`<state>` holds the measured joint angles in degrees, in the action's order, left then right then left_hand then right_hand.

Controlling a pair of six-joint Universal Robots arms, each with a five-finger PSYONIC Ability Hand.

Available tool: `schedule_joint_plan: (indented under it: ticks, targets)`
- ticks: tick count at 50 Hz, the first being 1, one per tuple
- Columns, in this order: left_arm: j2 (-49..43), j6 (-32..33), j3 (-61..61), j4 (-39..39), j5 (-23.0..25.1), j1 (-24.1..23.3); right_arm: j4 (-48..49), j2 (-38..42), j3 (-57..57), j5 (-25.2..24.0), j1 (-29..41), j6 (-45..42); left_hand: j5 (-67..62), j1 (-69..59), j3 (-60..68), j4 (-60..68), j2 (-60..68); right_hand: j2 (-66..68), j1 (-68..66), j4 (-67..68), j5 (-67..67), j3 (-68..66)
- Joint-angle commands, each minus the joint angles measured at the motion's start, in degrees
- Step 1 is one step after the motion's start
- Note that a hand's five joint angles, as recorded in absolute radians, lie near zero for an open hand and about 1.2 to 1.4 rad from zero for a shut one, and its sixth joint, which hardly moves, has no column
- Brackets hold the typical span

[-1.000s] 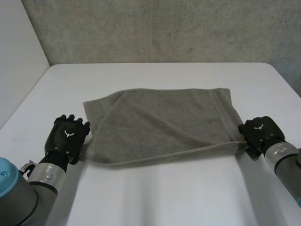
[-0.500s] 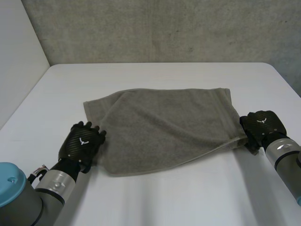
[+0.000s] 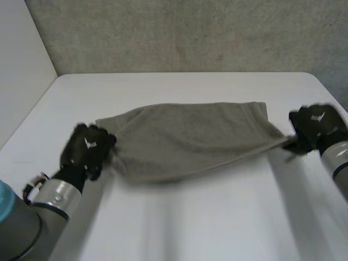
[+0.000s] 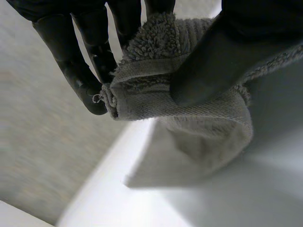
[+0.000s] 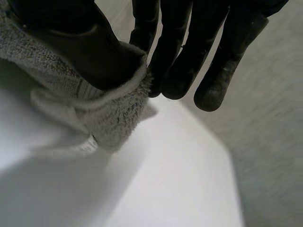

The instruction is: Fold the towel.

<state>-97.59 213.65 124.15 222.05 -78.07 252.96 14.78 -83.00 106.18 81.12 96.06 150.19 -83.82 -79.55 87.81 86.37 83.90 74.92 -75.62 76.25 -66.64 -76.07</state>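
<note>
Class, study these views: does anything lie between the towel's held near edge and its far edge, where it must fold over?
Nothing visible does. The left hand and right hand each pinch a near corner of the towel; no object sits on it or the table beyond.

Grey towel (image 3: 190, 138) spread crosswise over white table (image 3: 185, 223), stretched between both hands. Near-left corner gathered at left hand (image 3: 87, 151); near-right corner drawn to point at right hand (image 3: 316, 126). Near edge raised off table, sagging in middle; far edge laid flat. Grey wall (image 3: 190, 32) seen behind table.
</note>
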Motion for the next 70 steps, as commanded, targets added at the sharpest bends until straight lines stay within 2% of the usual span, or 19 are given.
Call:
schedule_joint_plan:
  ticks: [1,7,9,15,17,27,29,31,32,33,34,36,38,39,41,43,57,64,70]
  targets:
    - [16.44,-6.39,-7.93,-10.2,-2.87,-0.1,-10.71,-14.36,-9.99,-2.62,0.18,0.37,13.82,-0.45,-7.81,-6.37,-3.9,5.08,-4.38,3.75,-3.36,-3.93]
    - [20.16,-10.98,-19.82,-24.74,-3.32,0.25,-24.63,-16.05,-21.45,-7.73,-0.09,-0.34,13.82,-0.45,-7.81,-6.37,-3.9,5.08,-4.38,3.75,-3.36,-3.93]
    - [19.64,-11.85,-27.0,-33.13,-3.23,1.74,-33.9,-12.3,-28.71,-9.4,-0.52,-1.82,13.82,-0.45,-7.81,-6.37,-3.9,5.08,-4.38,3.75,-3.36,-3.93]
    - [12.78,-11.41,-34.06,-42.84,-2.88,4.82,-44.67,-3.39,-35.25,-9.14,0.26,-11.06,13.82,-0.45,-7.81,-6.37,-3.9,5.08,-4.38,3.75,-3.36,-3.93]
    - [4.56,-10.19,-38.44,-47.83,-2.88,5.52,-47.65,1.41,-38.49,-7.92,1.75,-17.45,13.82,-0.45,-7.81,-6.37,-3.9,5.08,-4.38,3.75,-3.36,-3.93]
    - [-15.5,0.79,-55.65,-56.2,-3.49,4.3,-42.32,18.29,-55.68,3.59,10.8,-18.45,13.82,-0.45,-7.81,-6.37,-3.9,5.08,-4.38,3.75,-3.36,-3.93]
    - [-17.37,1.59,-59.73,-55.76,-3.23,4.29,-38.95,20.78,-60.21,5.45,12.48,-18.18,13.82,-0.45,-7.81,-6.37,-3.9,5.08,-4.38,3.75,-3.36,-3.93]
    - [-18.6,1.59,-64.21,-54.09,-3.32,4.29,-28.38,23.75,-68.17,8.51,15.72,-16.78,13.82,-0.45,-7.81,-6.37,-3.9,5.08,-4.38,3.75,-3.36,-3.93]
    - [-19.47,1.33,-69.0,-51.14,-3.84,4.29,-28.32,23.76,-68.21,8.53,15.73,-16.77,13.82,-0.45,-7.81,-6.37,-3.9,5.08,-4.38,3.75,-3.36,-3.93]
    - [-19.65,0.72,-73.13,-47.28,-5.15,4.12,-21.01,24.11,-70.21,9.66,16.6,-15.29,13.82,-0.45,-7.81,-6.37,-3.9,5.08,-4.38,3.75,-3.36,-3.93]
    - [-19.65,0.71,-73.17,-47.24,-5.16,4.12,-20.94,24.12,-70.23,9.67,16.61,-15.28,13.82,-0.45,-7.81,-6.37,-3.9,5.08,-4.38,3.75,-3.36,-3.93]
    - [-19.48,-0.87,-76.34,-42.84,-7.45,3.77,-5.37,22.37,-68.57,10.72,16.87,-12.48,13.82,-0.45,-7.81,-6.37,-3.9,5.08,-4.38,3.75,-3.36,-3.93]
    - [-18.95,-2.71,-78.54,-37.22,-10.26,3.41,1.32,20.01,-66.64,10.29,16.88,-11.94,13.82,-0.45,-7.81,-6.37,-3.9,5.08,-4.38,3.75,-3.36,-3.93]
    - [-17.82,-4.02,-79.67,-30.26,-13.39,3.5,6.35,17.46,-64.62,10.46,16.7,-11.76,13.82,-0.45,-7.81,-6.37,-3.9,5.08,-4.38,3.75,-3.36,-3.93]
    - [-16.58,-3.86,-79.41,-25.44,-15.18,3.33,8.49,15.26,-62.43,9.85,17.4,-11.94,13.82,-0.45,-7.81,-6.37,-3.9,5.08,-4.38,3.75,-3.36,-3.93]
    - [-15.0,-2.81,-77.15,-20.19,-16.06,3.33,8.16,13.92,-60.91,8.79,16.96,-12.03,13.82,-0.45,-7.81,-6.37,-3.9,5.08,-4.38,3.75,-3.36,-3.93]
    - [-13.85,-1.92,-51.29,-19.64,-14.31,3.59,-13.1,15.41,-45.04,3.79,16.79,-14.83,13.82,-0.45,-7.81,-6.37,-3.9,5.08,-4.38,3.75,-3.36,-3.93]
    - [-14.99,-1.75,-30.76,-14.65,-6.5,5.43,-13.11,15.5,-24.74,-1.92,16.7,-16.07,13.82,-0.45,-7.81,-6.37,-3.9,5.08,-4.38,3.75,-3.36,-3.93]
    - [-16.14,0.19,-18.42,-7.6,-2.18,6.4,-10.21,15.5,-14.24,-2.55,16.61,-17.47,13.82,-0.45,-7.81,-6.37,-3.9,5.08,-4.38,3.75,-3.36,-3.93]
